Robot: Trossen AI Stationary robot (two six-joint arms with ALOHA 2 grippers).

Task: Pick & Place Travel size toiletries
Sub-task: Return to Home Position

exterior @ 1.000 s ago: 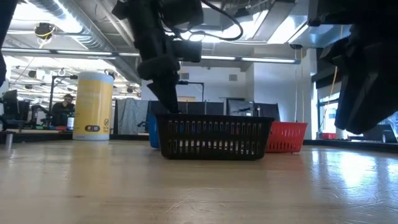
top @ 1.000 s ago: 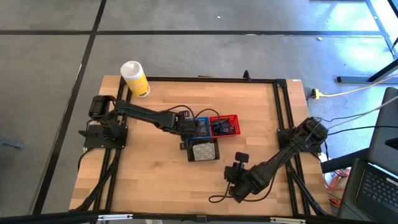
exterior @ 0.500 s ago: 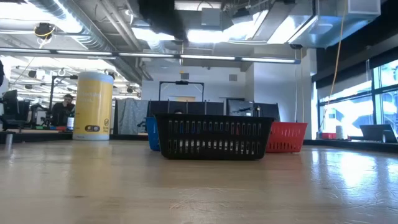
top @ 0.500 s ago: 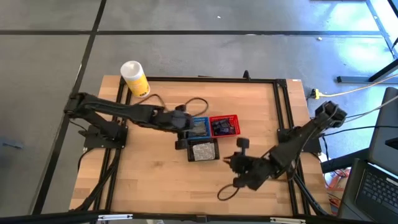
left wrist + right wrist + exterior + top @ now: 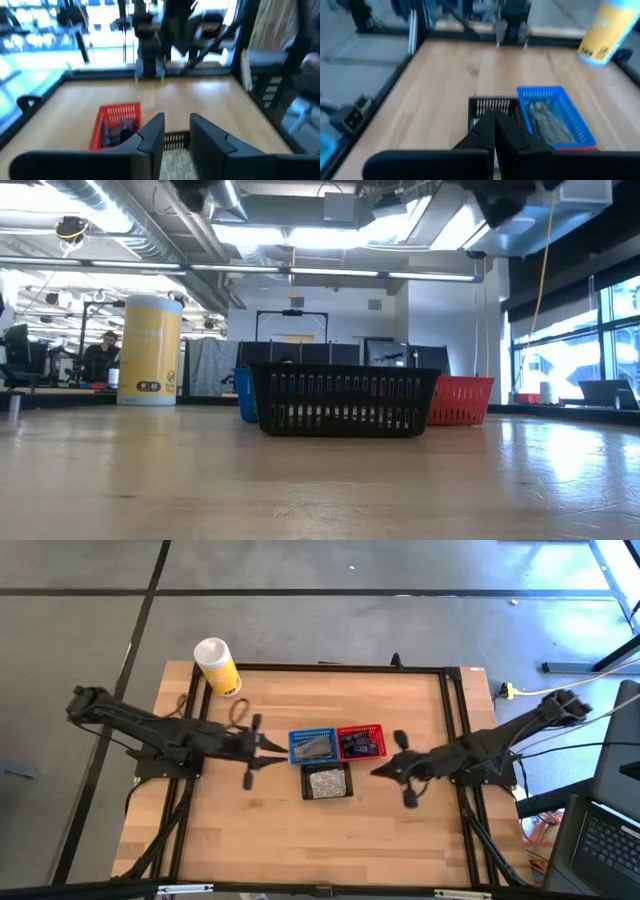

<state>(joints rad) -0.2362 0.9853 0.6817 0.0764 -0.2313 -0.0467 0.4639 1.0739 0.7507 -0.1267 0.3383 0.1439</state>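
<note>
Three baskets (image 5: 292, 745) hold toiletries (image 5: 316, 747); canister (image 5: 217, 666) label illegible.

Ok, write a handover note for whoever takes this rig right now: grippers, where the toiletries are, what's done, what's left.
Left gripper: open, empty, raised beside the blue mesh basket.
Right gripper: shut, empty, raised beside the red mesh basket.
Grey tubes lie in the blue basket, dark pieces in the red one, pale packets in the black mesh basket.
Done: nothing loose shows on the wooden table.
Left: park both arms.
</note>
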